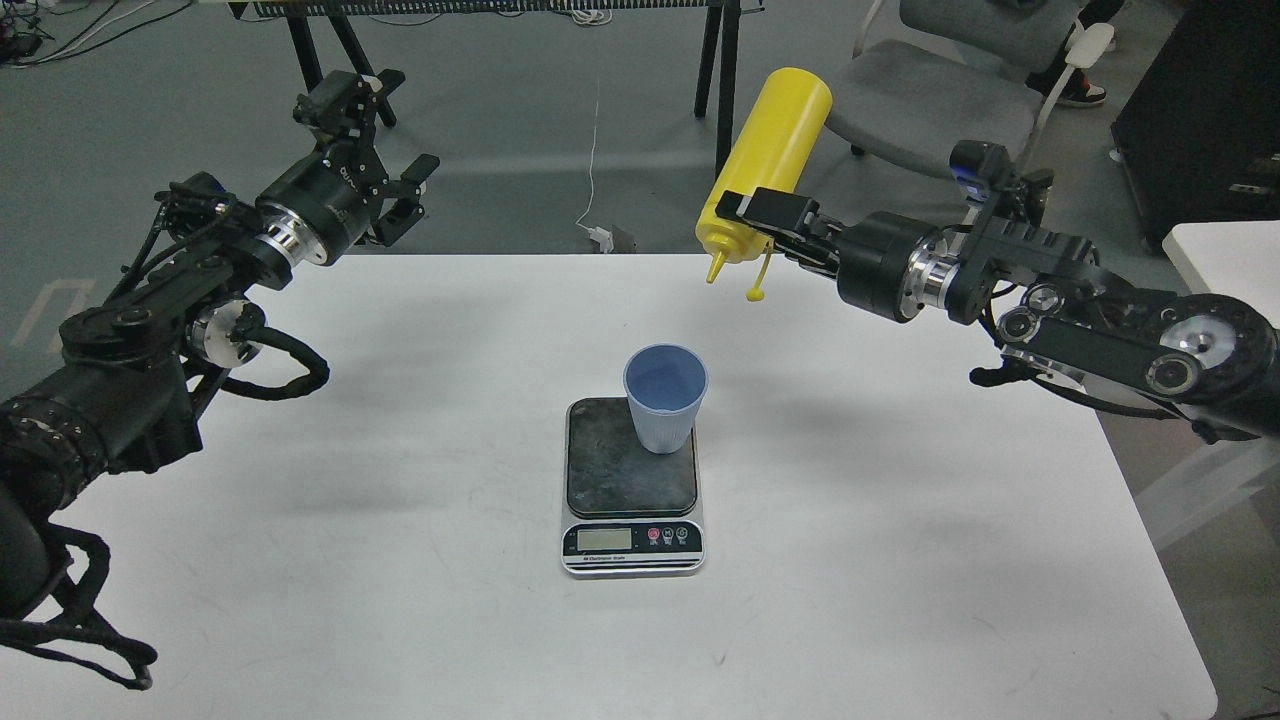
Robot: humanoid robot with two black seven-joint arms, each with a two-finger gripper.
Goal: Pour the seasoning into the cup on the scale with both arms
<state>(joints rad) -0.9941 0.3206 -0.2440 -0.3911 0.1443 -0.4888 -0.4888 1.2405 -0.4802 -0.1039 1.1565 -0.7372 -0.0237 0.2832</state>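
The light blue ribbed cup (664, 398) stands upright on the back part of the scale (631, 487), which has a dark platform and a silver front panel. My right gripper (762, 215) is shut on the yellow seasoning bottle (768, 163) and holds it upside down, tilted, nozzle pointing down. The nozzle tip is above and to the right of the cup, well clear of it. The bottle's small cap hangs loose on its tether. My left gripper (385, 140) is open and empty beyond the table's far left edge.
The white table (400, 500) carries only the scale and cup. A grey chair (930, 110) and black table legs (722, 110) stand behind the table. A second white table (1225, 270) is at the right.
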